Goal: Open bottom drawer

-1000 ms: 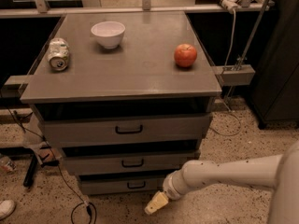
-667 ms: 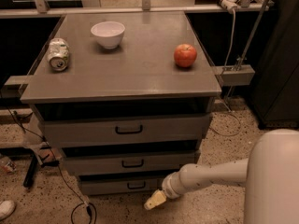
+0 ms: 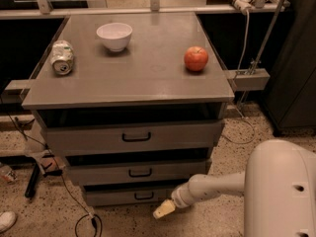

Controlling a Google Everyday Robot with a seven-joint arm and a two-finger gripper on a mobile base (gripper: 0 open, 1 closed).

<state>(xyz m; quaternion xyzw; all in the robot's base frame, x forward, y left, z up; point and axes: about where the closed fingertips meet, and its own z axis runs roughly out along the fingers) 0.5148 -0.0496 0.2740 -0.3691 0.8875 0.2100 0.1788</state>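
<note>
The bottom drawer (image 3: 118, 197) is the lowest and narrowest grey front of three, with a small black loop handle (image 3: 143, 196). It looks pushed in, set back under the middle drawer (image 3: 138, 172). My gripper (image 3: 163, 211) hangs low near the floor, just below and to the right of that handle, at the drawer's lower right part. It is pale yellow at the tip and sits at the end of my white arm (image 3: 217, 186), which reaches in from the right. It touches nothing that I can see.
The grey cabinet top (image 3: 148, 73) carries a white bowl (image 3: 114, 35), a crushed can (image 3: 62, 58) and a red apple (image 3: 196, 58). The top drawer (image 3: 133, 136) is the widest. Cables and a black tool lie on the speckled floor at left (image 3: 34, 177).
My arm has drawn nearer to the camera and fills more of the lower right. The gripper has stayed low by the bottom drawer's right side. The drawers have not moved.
</note>
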